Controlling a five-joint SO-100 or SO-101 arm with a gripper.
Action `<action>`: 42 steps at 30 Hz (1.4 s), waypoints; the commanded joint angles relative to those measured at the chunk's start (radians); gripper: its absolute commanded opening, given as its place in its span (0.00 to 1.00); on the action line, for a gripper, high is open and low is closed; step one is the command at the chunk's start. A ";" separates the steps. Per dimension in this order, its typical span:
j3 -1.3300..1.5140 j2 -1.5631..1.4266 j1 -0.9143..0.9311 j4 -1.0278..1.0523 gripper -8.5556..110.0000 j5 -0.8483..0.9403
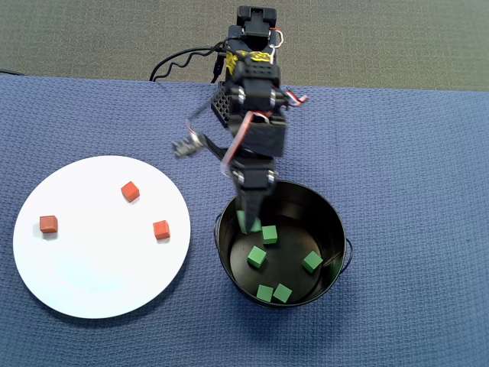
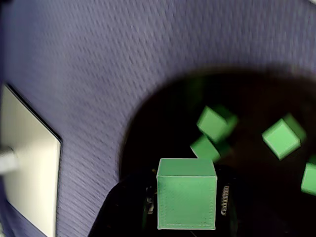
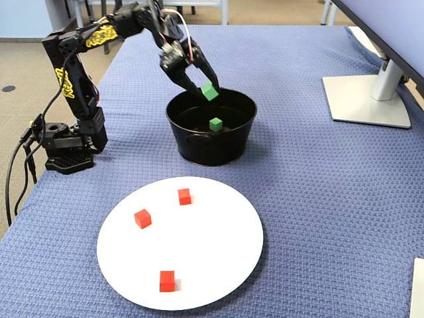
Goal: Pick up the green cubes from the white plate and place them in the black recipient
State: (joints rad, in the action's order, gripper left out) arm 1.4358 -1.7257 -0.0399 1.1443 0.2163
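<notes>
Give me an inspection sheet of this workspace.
Surface: blue woven cloth covering the table.
Job's things: large round white plate holds no green cubes; round black metal bucket holds five small green cubes; a sixth green cube is held over the bucket.
Clutter: three red-orange cubes on the plate.
Grippers: gripper with fingers shut on the sixth cube.
Cables: black cables behind the arm's base.
Surroundings: grey monitor stand; carpet floor.
</notes>
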 commanded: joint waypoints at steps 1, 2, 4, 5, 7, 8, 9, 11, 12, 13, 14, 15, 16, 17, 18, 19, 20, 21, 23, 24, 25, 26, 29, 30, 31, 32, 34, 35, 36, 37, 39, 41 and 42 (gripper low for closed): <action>0.046 0.005 -0.075 -0.075 0.07 -0.049; 0.049 0.008 -0.081 -0.080 0.07 -0.049; 0.044 0.011 -0.100 -0.054 0.24 -0.017; 0.044 0.008 -0.103 -0.038 0.34 -0.002; 0.044 -0.008 -0.097 -0.017 0.37 0.018; 0.044 -0.015 -0.087 -0.008 0.37 0.020; 0.043 -0.025 -0.077 0.003 0.38 0.025; 0.035 -0.044 -0.054 0.029 0.40 0.037; 0.034 -0.058 -0.043 0.043 0.40 0.044; 0.037 -0.077 -0.031 0.058 0.40 0.046; 0.044 -0.097 -0.018 0.077 0.39 0.046; 0.064 -0.121 -0.008 0.091 0.39 0.041; 0.098 -0.155 0.006 0.094 0.38 0.034; 0.143 -0.196 0.026 0.086 0.36 0.014; 0.192 -0.242 0.041 0.075 0.34 0.002; 0.249 -0.296 0.057 0.066 0.31 -0.009; 0.308 -0.356 0.072 0.063 0.26 -0.021; 0.364 -0.417 0.089 0.061 0.21 -0.035; 0.480 -0.554 0.124 0.057 0.15 -0.058; 0.537 -0.624 0.133 0.058 0.15 -0.055; 0.589 -0.695 0.137 0.067 0.15 -0.046; 0.635 -0.758 0.137 0.086 0.15 -0.041; 0.752 -0.942 0.120 0.166 0.07 -0.051; 0.781 -0.991 0.112 0.193 0.07 -0.057; 0.805 -1.031 0.109 0.216 0.07 -0.067; 0.830 -1.068 0.107 0.233 0.07 -0.078; 0.894 -1.144 0.115 0.244 0.07 -0.092; 0.936 -1.181 0.121 0.244 0.07 -0.100; 0.979 -1.215 0.126 0.244 0.07 -0.103; 1.015 -1.247 0.130 0.242 0.07 -0.103; 1.088 -1.310 0.146 0.222 0.07 -0.101; 1.155 -1.368 0.153 0.219 0.07 -0.101; 1.189 -1.396 0.167 0.216 0.07 -0.106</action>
State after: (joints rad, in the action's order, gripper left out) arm 2.5418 -3.0342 0.0905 1.3775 0.1258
